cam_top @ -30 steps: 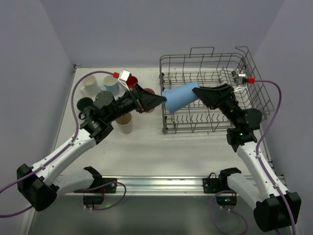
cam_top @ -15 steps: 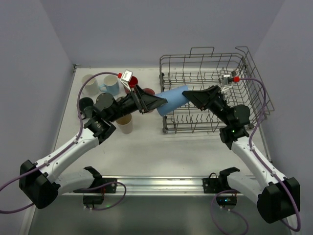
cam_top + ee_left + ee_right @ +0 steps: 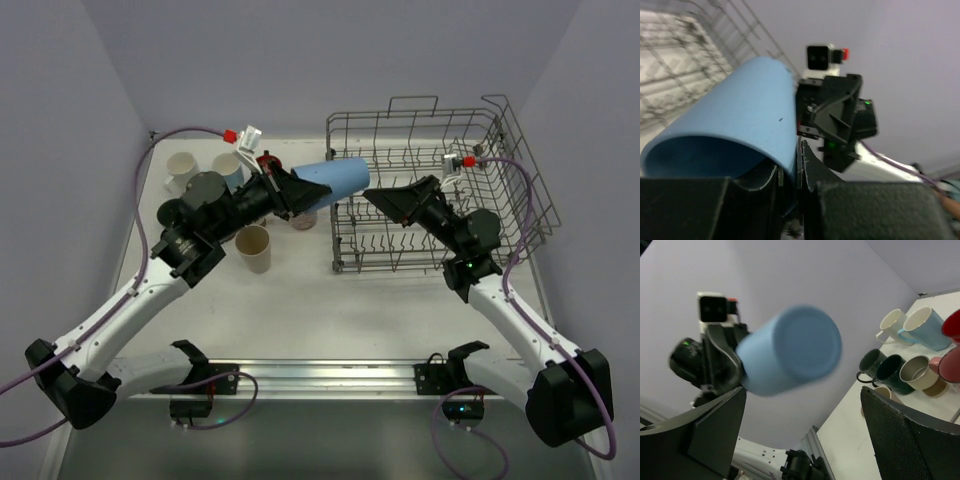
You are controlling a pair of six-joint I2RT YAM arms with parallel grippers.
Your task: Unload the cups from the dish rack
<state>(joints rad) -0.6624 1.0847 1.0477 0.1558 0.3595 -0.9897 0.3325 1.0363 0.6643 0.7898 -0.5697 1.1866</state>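
Dish rack (image 3: 440, 190) right on desk. Blue tumbler (image 3: 332, 180) aloft at rack's left edge, long axis left-right, rim end clamped in left jaws. Right jaws apart, just right of base, not touching. Mug cluster (image 3: 890, 371) left; left arm nearer.

The blue tumbler (image 3: 790, 347) is blurred; the red cup (image 3: 953, 326) runs off-frame.

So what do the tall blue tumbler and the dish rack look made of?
The tall blue tumbler: likely matte plastic, evenly pale blue without glare, though glazed ceramic isn't excluded. The dish rack: grey metal wire, seemingly coated, a thin grid with upright tines.
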